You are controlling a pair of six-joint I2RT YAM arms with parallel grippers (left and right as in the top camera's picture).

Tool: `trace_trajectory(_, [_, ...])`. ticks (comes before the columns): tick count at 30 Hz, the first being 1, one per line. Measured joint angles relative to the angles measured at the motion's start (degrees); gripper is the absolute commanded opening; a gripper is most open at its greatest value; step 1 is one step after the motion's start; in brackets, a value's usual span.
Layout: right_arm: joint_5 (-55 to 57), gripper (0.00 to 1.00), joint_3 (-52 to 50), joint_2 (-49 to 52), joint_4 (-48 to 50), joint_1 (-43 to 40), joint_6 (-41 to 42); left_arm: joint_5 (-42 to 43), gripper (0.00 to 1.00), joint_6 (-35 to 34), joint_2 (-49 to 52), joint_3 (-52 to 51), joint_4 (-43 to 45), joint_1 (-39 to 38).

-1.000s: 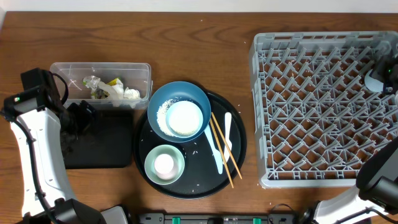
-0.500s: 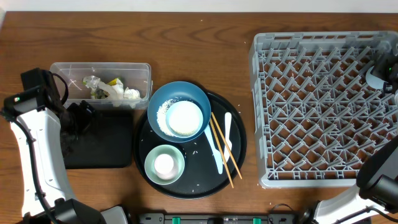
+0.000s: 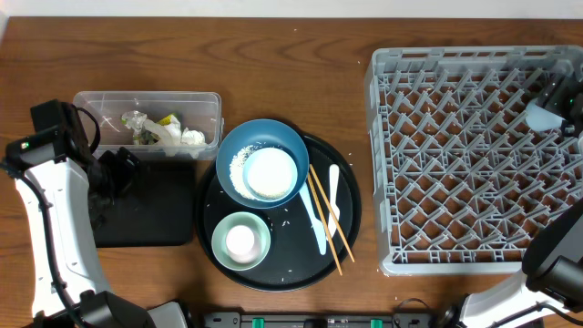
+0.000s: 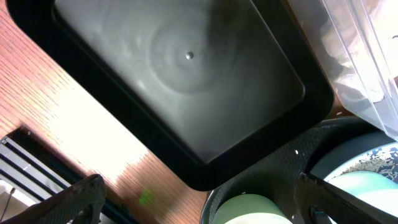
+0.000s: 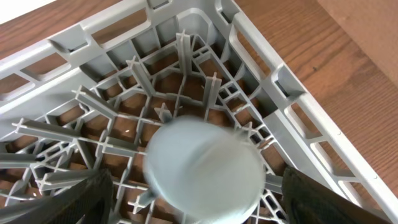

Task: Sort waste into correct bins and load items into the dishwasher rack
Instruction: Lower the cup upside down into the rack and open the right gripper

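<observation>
Spanning every view is a brown wood-grain tabletop (image 3: 273,55), with a pale strip along its far edge. The right end effector (image 5: 199,196) hangs over a corner of the dishwasher rack (image 3: 455,155), its fingers spread wide of a blurred pale cup (image 5: 202,168) that seems to sit on the pegs, ungripped. The left end effector (image 4: 199,199) gapes wide and empty above the shallow black tray (image 4: 186,81).

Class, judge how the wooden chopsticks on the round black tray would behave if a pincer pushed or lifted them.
The chopsticks look thin and stiff, likely light but awkward to pinch. Lying loose on the smooth tray, they may slide or roll apart.
</observation>
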Motion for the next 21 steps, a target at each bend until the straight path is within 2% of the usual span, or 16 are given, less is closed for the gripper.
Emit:
trace_trajectory(15, [-1.5, 0.85, 0.0, 0.0, -2.4, 0.0, 0.0, 0.0, 0.98, 0.0, 0.0, 0.0, 0.0, 0.0])
trace_trajectory(21, [-2.3, 0.68, 0.0, 0.0, -3.9, 0.0, 0.1, 0.0, 0.98, 0.0, 0.0, 0.0, 0.0, 0.0])
